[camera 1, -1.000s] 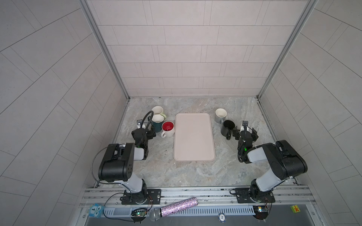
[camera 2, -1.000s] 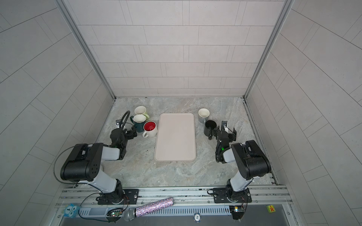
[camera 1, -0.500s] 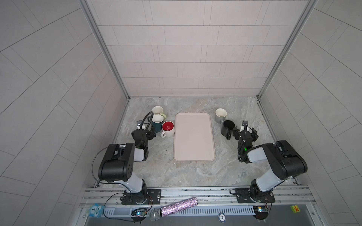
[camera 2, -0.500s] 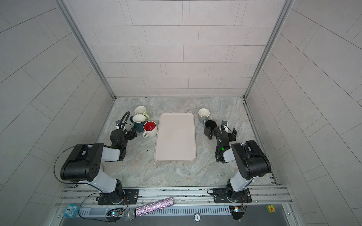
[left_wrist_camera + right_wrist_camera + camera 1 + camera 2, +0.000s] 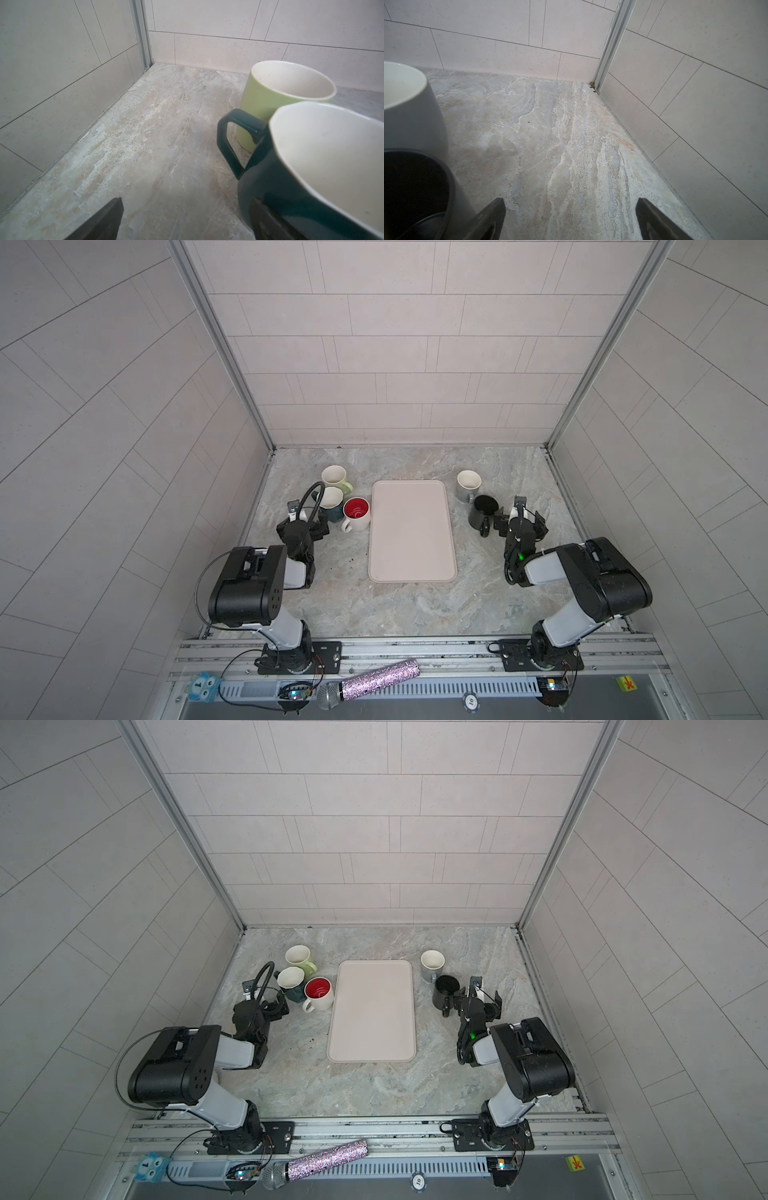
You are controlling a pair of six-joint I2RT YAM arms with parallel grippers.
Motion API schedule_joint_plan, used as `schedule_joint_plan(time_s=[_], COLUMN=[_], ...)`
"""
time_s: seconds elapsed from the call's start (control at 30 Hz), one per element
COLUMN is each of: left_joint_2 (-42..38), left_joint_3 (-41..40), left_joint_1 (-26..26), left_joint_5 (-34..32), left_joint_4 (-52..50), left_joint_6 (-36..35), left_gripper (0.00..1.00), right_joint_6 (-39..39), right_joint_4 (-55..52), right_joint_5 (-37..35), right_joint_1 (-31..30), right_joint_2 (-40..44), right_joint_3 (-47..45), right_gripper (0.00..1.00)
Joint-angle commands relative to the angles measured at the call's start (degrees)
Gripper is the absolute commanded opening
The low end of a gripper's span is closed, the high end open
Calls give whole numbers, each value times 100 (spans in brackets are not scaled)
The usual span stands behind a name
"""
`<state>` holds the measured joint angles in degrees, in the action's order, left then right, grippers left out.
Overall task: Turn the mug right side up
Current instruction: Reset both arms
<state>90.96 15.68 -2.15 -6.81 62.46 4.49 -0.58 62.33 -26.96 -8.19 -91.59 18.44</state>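
Top views look down on the whole tabletop (image 5: 415, 605); wrist views sit low, close.

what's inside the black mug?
Black mug: dark inner wall and some of the floor show in the right wrist view, with nothing in it. The picture's edges cut off the rest.

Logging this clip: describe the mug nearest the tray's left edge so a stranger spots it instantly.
Find the pink tray in the middle of the marble table. Three upright mugs cluster off its left edge; the white mug stands closest to it. It alone is red inside; the teal mug and green mug are cream inside.
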Motion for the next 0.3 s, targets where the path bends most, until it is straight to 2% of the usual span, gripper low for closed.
schedule_joint_plan(time_s=[0.0,0.27], left_joint_2=[17,-6], left_joint_3=[-159,30], left_joint_1=[46,40], left_joint_5=[-85,-13], left_joint_4=[570,219], left_joint_6=[33,14], left_gripper=[100,100], right_joint_6=[70,62], right_joint_4=[-61,-101], right_joint_5=[16,27], right_joint_1=[1,3], right_joint_2=[3,-8], right_joint_3=[55,76], right_gripper=[99,99])
